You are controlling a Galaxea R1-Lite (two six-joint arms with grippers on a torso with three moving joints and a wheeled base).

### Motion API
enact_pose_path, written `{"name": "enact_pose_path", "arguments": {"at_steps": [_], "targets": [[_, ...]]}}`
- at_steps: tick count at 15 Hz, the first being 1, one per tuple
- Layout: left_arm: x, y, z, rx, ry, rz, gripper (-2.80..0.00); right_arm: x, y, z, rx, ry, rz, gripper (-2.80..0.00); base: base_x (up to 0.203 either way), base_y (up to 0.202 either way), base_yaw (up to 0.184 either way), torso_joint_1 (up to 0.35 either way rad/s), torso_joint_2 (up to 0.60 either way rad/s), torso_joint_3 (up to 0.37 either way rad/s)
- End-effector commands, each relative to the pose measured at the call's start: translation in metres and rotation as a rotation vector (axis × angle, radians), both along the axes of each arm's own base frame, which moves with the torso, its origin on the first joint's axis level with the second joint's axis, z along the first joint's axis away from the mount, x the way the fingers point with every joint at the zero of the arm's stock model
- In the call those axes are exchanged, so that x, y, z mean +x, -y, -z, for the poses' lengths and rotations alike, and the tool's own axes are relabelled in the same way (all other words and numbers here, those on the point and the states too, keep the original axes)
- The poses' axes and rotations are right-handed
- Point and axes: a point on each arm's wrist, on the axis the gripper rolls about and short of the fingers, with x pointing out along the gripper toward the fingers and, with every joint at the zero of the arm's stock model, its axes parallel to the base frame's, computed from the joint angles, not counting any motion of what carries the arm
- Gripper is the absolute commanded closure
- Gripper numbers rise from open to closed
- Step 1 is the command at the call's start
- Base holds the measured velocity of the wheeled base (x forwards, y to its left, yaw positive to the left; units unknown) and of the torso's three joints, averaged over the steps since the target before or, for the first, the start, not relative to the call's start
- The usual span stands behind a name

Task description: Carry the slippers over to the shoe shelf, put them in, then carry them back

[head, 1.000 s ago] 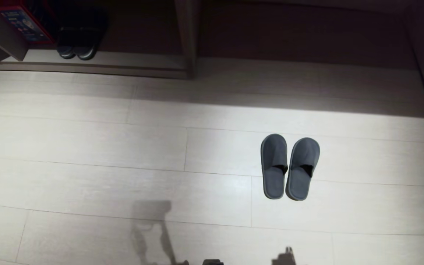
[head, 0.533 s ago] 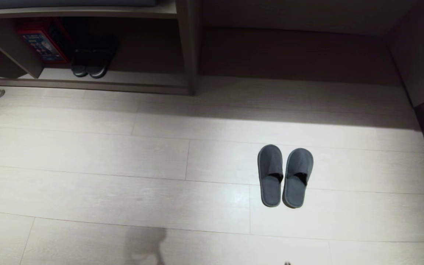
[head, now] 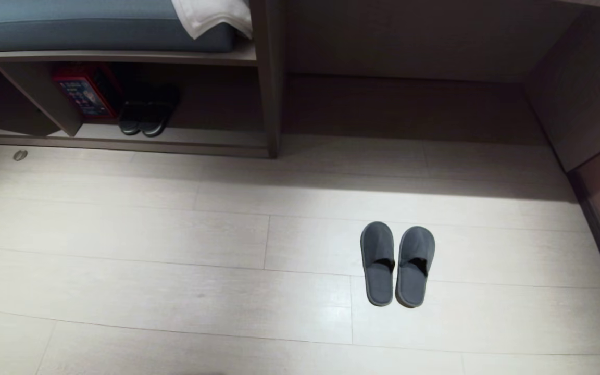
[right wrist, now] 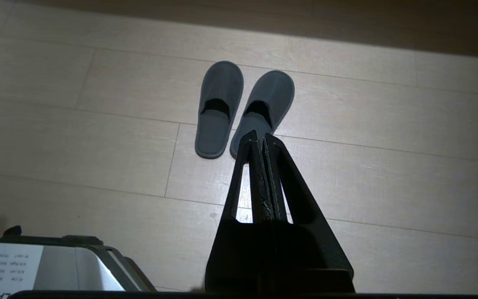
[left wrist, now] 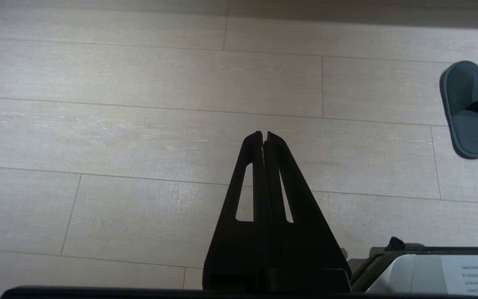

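The pale plank floor (head: 175, 271) spreads before me, and the shoe shelf (head: 196, 136) runs along the wall ahead to my left, a dark pair (head: 146, 120) inside it. The slippers (head: 397, 264) lie side by side on the floor, right of centre, well apart from it. My left gripper (left wrist: 264, 135) and right gripper (right wrist: 259, 136) are both clenched on nothing, above the floor.

Pale wood-look plank floor (head: 175, 271) is laid throughout, brightly lit mid-room and shadowed along the far wall panel (head: 409, 41). A blue cushion (head: 91, 23) with a white cloth (head: 211, 15) is seen on a beige bench ledge (head: 123, 54). Brown cabinetry (head: 581, 88) is noted at the right
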Motion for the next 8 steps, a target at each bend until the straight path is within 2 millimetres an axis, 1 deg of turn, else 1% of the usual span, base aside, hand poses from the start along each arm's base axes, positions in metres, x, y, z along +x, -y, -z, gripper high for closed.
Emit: {"name": "enact_pose_path", "arguments": {"at_steps": [1,8], "targets": [[0.0002,0.0,0.0002,-0.001,-0.001,-0.001,0.0,0.0,0.0,0.0,0.001,0.0,-0.001,0.0,0.0,0.0,0.0,0.002,0.0,0.202],[0.0001,0.0,-0.0001,-0.001,0.0,0.0,0.0,0.0,0.0,0.0,0.001,0.0,-0.001,0.0,0.0,0.0,0.0,0.002,0.0,0.201]]}}
